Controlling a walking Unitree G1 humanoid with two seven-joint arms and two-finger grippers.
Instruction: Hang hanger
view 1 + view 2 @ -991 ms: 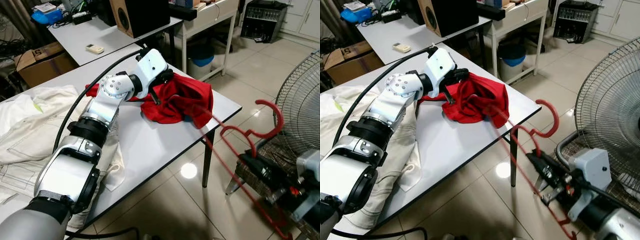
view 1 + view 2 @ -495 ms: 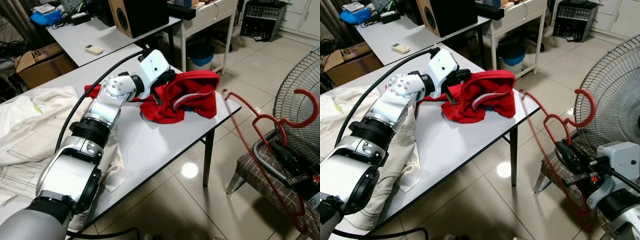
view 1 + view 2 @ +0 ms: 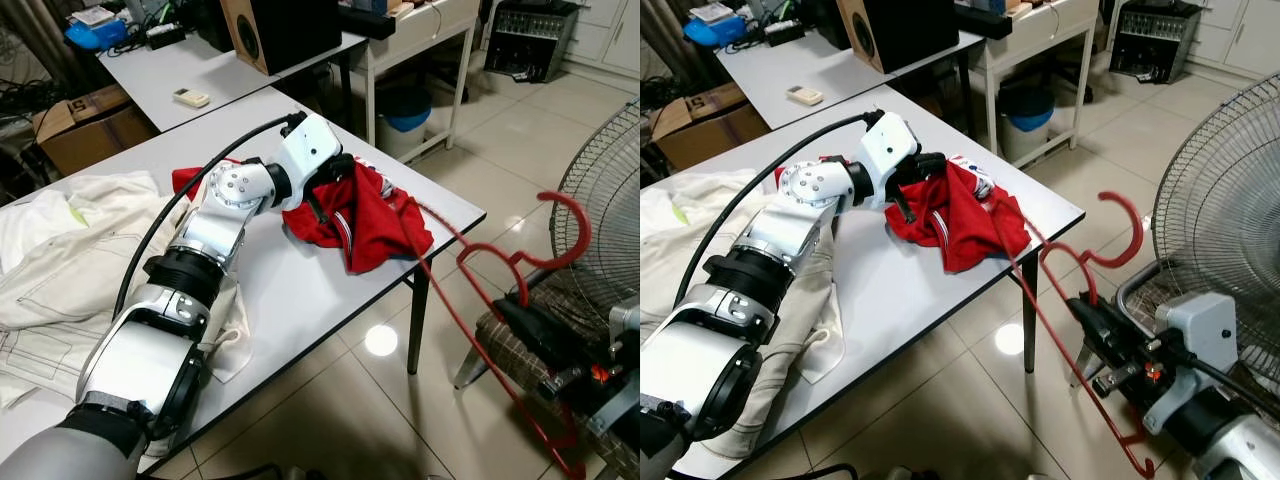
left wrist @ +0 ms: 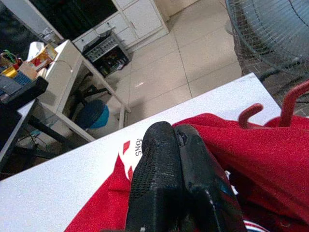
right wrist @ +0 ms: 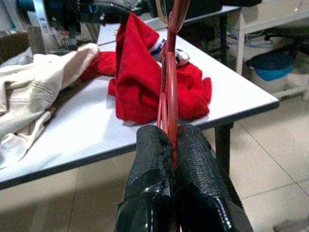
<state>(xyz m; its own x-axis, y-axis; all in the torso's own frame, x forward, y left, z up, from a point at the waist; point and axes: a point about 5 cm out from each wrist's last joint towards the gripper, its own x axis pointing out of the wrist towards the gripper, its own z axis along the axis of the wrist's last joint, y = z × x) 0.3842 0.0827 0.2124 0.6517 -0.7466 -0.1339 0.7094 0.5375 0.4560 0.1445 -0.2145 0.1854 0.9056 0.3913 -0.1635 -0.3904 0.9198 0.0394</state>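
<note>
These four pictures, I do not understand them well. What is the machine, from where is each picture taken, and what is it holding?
It is a humanoid robot with two silver arms, each ending in a gripper of two black fingers. Two pictures come from a stereo camera in its head, looking down; the other two come from a camera on each wrist, looking along the fingers.

On the white table lie a red garment and a cream-coloured garment. The left gripper is shut on the red garment at the table. The right gripper, out over the tiled floor, is shut on a red hanger, whose far end reaches into the red garment. A standing fan is beside the right arm.
</note>
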